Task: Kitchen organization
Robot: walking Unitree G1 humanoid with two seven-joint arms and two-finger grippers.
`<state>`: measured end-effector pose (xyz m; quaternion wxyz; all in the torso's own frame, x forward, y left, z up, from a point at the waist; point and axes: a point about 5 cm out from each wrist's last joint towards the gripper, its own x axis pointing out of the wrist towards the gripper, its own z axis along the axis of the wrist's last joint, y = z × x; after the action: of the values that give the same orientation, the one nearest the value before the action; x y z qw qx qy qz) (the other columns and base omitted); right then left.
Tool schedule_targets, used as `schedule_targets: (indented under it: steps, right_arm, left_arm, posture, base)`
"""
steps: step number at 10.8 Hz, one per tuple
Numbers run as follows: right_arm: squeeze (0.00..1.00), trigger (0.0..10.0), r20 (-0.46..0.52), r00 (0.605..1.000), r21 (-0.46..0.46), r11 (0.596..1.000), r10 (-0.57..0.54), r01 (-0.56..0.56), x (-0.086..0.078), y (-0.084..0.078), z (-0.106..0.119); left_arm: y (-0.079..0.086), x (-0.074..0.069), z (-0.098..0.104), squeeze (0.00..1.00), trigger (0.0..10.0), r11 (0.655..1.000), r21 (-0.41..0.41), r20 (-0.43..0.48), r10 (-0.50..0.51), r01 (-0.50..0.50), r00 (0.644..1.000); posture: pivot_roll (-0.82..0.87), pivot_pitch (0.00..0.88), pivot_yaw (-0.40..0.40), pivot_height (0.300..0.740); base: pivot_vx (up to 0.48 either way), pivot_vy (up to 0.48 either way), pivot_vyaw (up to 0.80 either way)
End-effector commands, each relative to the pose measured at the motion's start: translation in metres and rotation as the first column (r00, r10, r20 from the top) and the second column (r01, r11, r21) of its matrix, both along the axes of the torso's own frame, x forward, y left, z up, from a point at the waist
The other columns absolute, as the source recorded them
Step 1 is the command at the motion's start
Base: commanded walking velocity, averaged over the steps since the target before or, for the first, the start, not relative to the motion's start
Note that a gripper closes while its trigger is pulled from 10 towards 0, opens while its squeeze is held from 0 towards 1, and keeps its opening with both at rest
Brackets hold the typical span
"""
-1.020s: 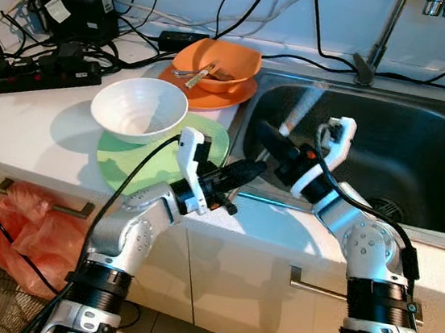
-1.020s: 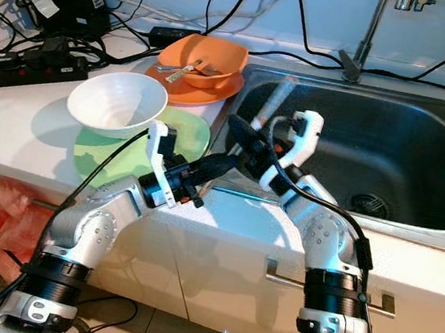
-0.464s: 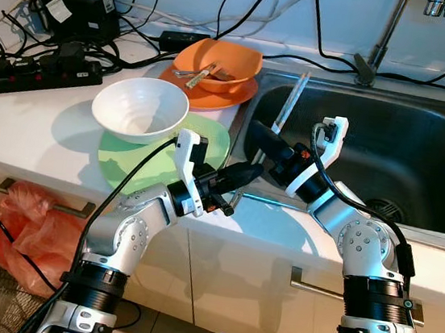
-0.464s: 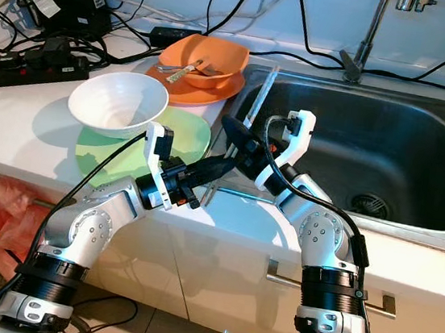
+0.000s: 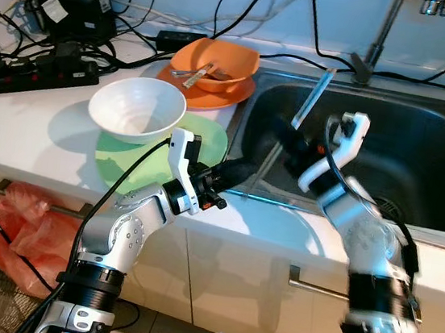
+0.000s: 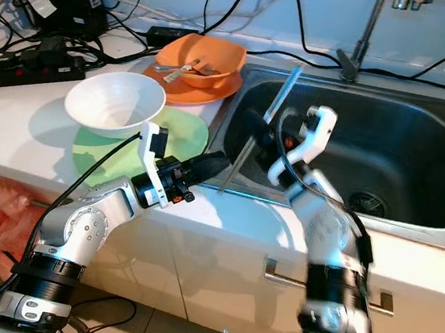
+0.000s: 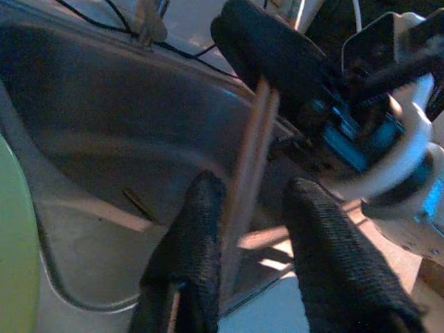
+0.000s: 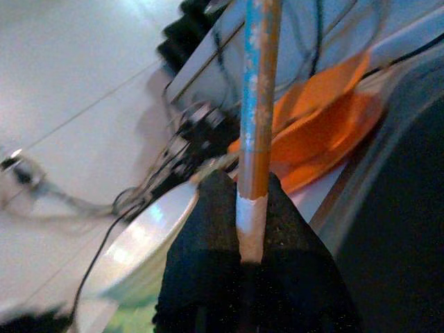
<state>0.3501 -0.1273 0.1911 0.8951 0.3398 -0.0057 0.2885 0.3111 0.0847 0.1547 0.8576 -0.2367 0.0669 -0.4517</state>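
We see the right pincer (image 6: 268, 136) pinching a pair of chopsticks (image 6: 265, 120) over the left part of the sink (image 6: 421, 138), the sticks slanting from the sink's front edge up toward its back edge. Our left pincer (image 7: 257, 243) is spread, its fingers on either side of the chopsticks' lower end near the counter (image 5: 41, 124) front edge. A white bowl (image 5: 137, 108) rests on a green plate (image 5: 117, 162) near the counter's front edge. An orange bowl (image 5: 222, 59) with utensils sits on an orange plate (image 5: 192, 79) toward the back, just beside the sink.
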Motion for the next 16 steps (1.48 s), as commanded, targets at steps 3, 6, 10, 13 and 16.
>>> schedule_targets:
  steps: [3, 6, 10, 13, 16]
  right_arm:
    - [0.0, 0.0, -0.077, 0.964, 0.006, 0.966, -0.256, 0.257, 0.019, -0.021, -0.002]
    - [0.0, 0.0, -0.11, 0.816, -0.259, 0.809, -0.568, 0.528, 0.03, -0.06, -0.022]
    - [0.0, 0.0, -0.175, 0.681, -0.497, 0.661, -0.711, 0.562, 0.029, -0.085, -0.055]
    - [1.0, 10.0, -0.178, 0.687, -0.522, 0.659, -0.705, 0.541, 0.031, -0.083, -0.059]
    - [1.0, 10.0, -0.188, 0.684, -0.51, 0.665, -0.705, 0.545, 0.032, -0.082, -0.058]
  left_arm:
    - [-0.002, -0.002, 0.008, 1.0, 10.0, 1.0, 0.027, 0.03, 0.005, -0.006, 1.0]
    - [-0.013, -0.005, 0.005, 1.0, 10.0, 0.978, 0.207, 0.1, -0.023, 0.002, 0.995]
    - [-0.016, -0.007, 0.002, 1.0, 10.0, 0.948, 0.317, 0.167, -0.044, -0.011, 0.985]
    - [-0.015, -0.006, 0.004, 1.0, 10.0, 0.94, 0.341, 0.196, -0.039, -0.031, 0.98]
    - [-0.016, -0.006, 0.004, 1.0, 10.0, 0.934, 0.355, 0.208, -0.043, -0.035, 0.977]
  posture:
    - [0.05, 0.048, 0.058, 0.74]
    - [0.06, 0.053, 0.065, 0.74]
    - [0.06, 0.056, 0.061, 0.74]
    - [0.06, 0.054, 0.061, 0.74]
    - [0.06, 0.051, 0.062, 0.74]
  base:
    - [0.0, 0.0, 0.0]
    - [0.0, 0.0, 0.0]
    - [0.0, 0.0, 0.0]
    - [0.0, 0.0, 0.0]
    - [0.0, 0.0, 0.0]
